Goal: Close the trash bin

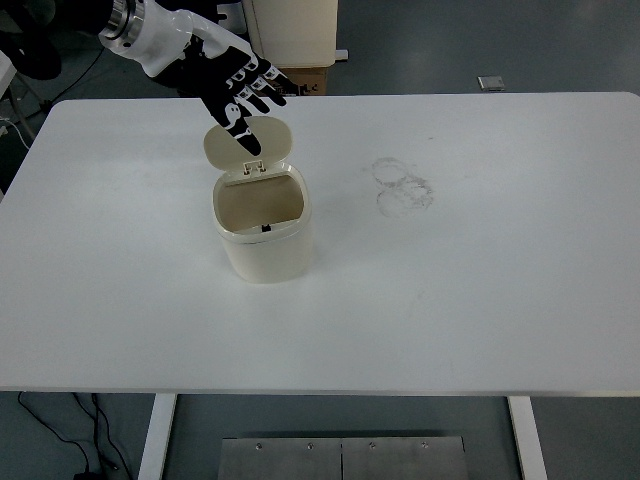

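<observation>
A small cream trash bin [265, 235] stands on the white table [480, 290], left of the middle. Its oval lid [240, 145] is swung up and back on the hinge, so the brown inside shows. My left hand [240, 92], black with white joints, reaches in from the upper left with fingers spread. It hovers over the raised lid, and its lowest fingertip overlaps the lid's lower part. Whether it touches the lid I cannot tell. The hand holds nothing. My right arm is out of view.
Faint ring marks [403, 185] stain the table right of the bin. Beyond the far edge stand a cream cabinet [292, 30] on a cardboard box [292, 80], and a small grey object [491, 83] lies on the floor.
</observation>
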Controlling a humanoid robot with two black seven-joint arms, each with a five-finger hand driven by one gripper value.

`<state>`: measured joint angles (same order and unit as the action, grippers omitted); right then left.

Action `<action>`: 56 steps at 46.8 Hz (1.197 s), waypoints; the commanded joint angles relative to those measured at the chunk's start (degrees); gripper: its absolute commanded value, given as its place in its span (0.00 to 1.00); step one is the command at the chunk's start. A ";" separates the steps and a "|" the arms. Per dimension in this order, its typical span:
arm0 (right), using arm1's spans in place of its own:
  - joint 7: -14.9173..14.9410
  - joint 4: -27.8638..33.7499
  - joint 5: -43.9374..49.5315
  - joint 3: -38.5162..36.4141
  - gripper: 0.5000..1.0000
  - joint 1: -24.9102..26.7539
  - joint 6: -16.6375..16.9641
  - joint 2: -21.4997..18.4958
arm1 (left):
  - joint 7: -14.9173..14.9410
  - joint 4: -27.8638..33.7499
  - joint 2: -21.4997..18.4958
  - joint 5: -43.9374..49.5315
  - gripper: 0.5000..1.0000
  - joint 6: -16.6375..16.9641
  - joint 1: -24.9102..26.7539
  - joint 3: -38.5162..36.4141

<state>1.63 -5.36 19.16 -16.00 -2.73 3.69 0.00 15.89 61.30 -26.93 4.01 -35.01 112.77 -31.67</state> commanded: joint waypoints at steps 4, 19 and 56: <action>0.04 0.00 0.00 0.00 0.98 0.00 0.00 0.00 | 1.33 2.07 0.21 0.03 1.00 0.01 0.17 -0.06; -0.05 0.00 0.00 0.00 0.98 0.00 0.00 0.00 | 4.85 3.21 0.12 -0.06 1.00 0.01 0.08 -0.14; -0.05 0.00 0.00 0.00 0.98 0.00 0.00 0.00 | 7.49 9.19 -0.14 -0.06 1.00 0.01 -0.18 -3.31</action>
<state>1.62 -5.36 19.16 -15.99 -2.72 3.69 0.00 23.29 69.87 -26.99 3.95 -35.00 112.59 -34.98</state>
